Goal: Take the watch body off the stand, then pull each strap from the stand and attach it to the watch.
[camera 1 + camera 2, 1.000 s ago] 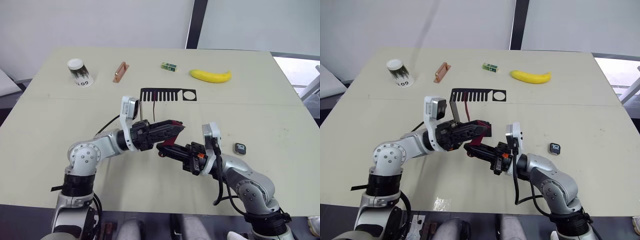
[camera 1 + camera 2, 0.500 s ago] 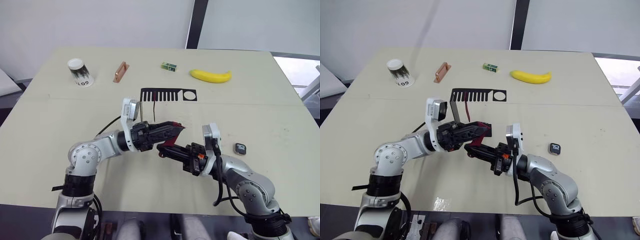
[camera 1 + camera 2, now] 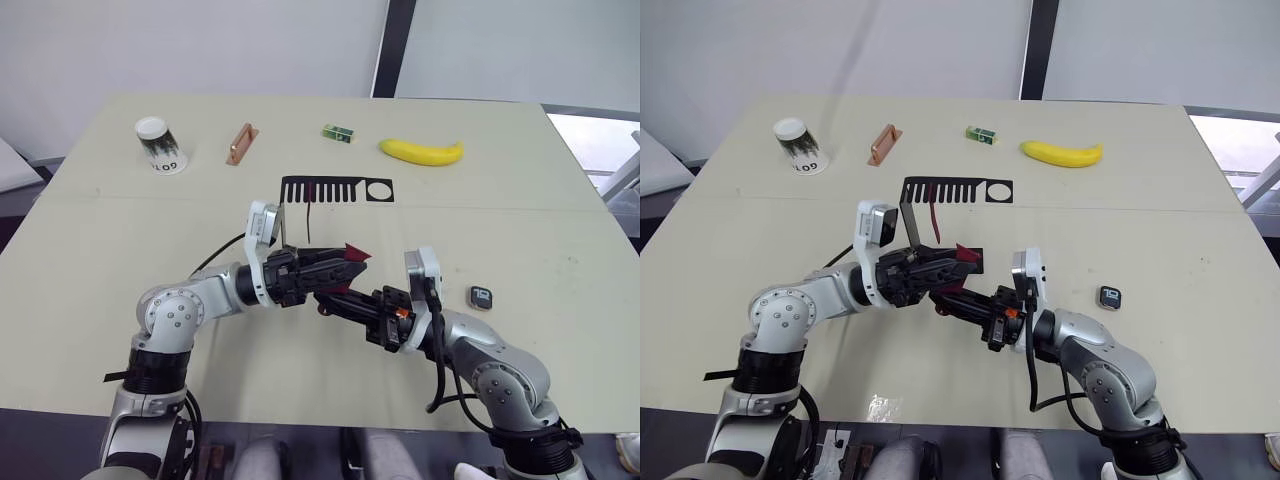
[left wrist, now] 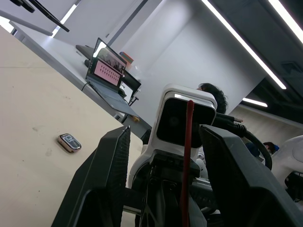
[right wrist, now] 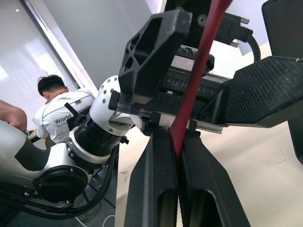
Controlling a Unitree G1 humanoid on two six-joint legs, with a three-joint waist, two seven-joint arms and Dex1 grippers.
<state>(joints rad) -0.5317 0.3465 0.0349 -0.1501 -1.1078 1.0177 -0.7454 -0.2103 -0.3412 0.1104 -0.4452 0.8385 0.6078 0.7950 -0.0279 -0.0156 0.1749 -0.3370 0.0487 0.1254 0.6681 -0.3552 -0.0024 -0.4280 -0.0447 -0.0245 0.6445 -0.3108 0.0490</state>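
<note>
1. The right tool (image 3: pixel 945 300) is clamped on one dark red strap (image 5: pixel 196 75); the right wrist view shows its two fingers (image 5: pixel 156 189) pressed together with the band pinched between them.
2. The left tool (image 3: pixel 345 262) has its jaws apart, one on each side of the same strap, which runs up through the gap in the left wrist view. They do not seem to grip it yet.
3. The watch body (image 3: pixel 481 296) lies flat on the counter (image 3: pixel 560 200), well apart from both tools, beside the right arm. It is already off the stand (image 3: pixel 335 189).
4. A second strap (image 3: pixel 309 212) hangs from a slot of the stand's top plate, behind the tools.
5. The step in hand looks like a regrasp or handover of the strap between the tools. To do it well, close the left jaws squarely on the flat of the band before the right lets go.
6. Leave the connector end free and pointing outward, so it can slide into the watch.
7. A thin, floppy band can twist or slip, so keep the grip near the end and move slowly.
</note>
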